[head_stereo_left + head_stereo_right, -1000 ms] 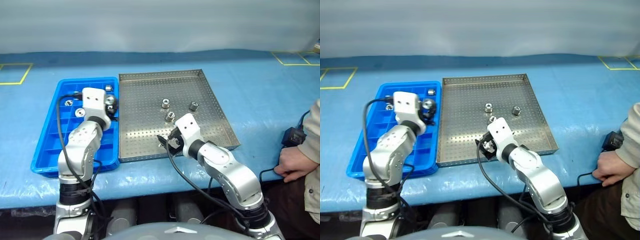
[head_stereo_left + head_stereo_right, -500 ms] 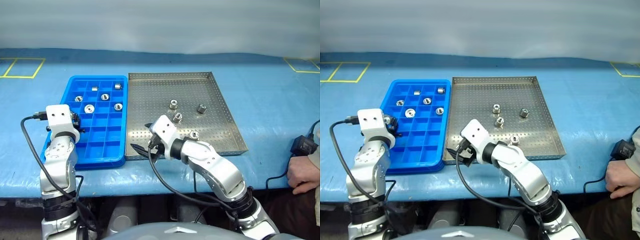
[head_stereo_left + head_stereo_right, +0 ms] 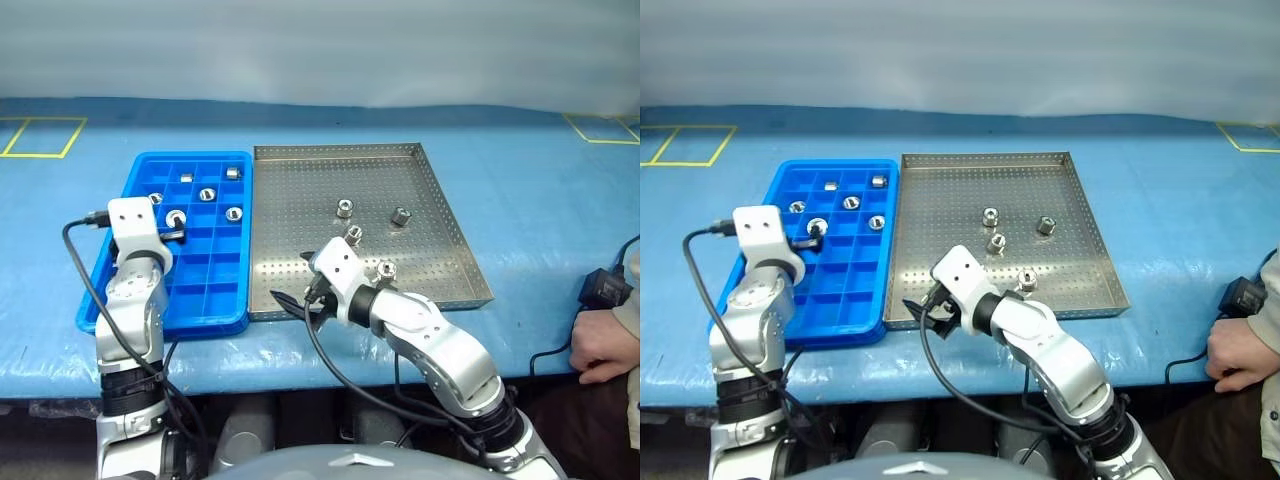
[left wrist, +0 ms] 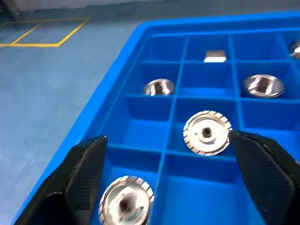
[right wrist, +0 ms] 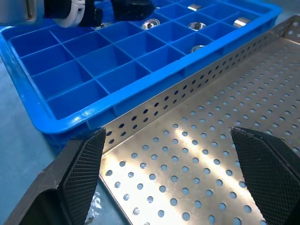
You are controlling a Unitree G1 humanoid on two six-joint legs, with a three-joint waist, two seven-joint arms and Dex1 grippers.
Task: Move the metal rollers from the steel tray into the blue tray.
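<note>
Blue sheeting covered the worktop [image 3: 520,180], on which the steel tray [image 3: 300,270] and the blue tray [image 3: 215,300] were set side by side, rims touching. Four metal rollers were seen on the perforated floor of the steel tray, small shiny cylinders with a central hole: one [image 3: 344,209] and another [image 3: 401,216] toward the far half, a third [image 3: 354,233] just nearer, and a fourth [image 3: 386,269] close to the right arm. Further rollers were lodged in the far compartments of the blue tray, among them a flanged, toothed one [image 4: 206,132] lying flat in its cell. No writing or label could be read.

The left pincer [image 4: 180,154] was held over the near-left part of the blue tray, fingers spread and empty. A second earlier it had been seen closed round a roller farther along that tray. The right pincer [image 5: 180,154] was spread wide and empty over the steel tray's near-left corner. A person's hand [image 3: 600,350] was rested at the worktop's right edge.
</note>
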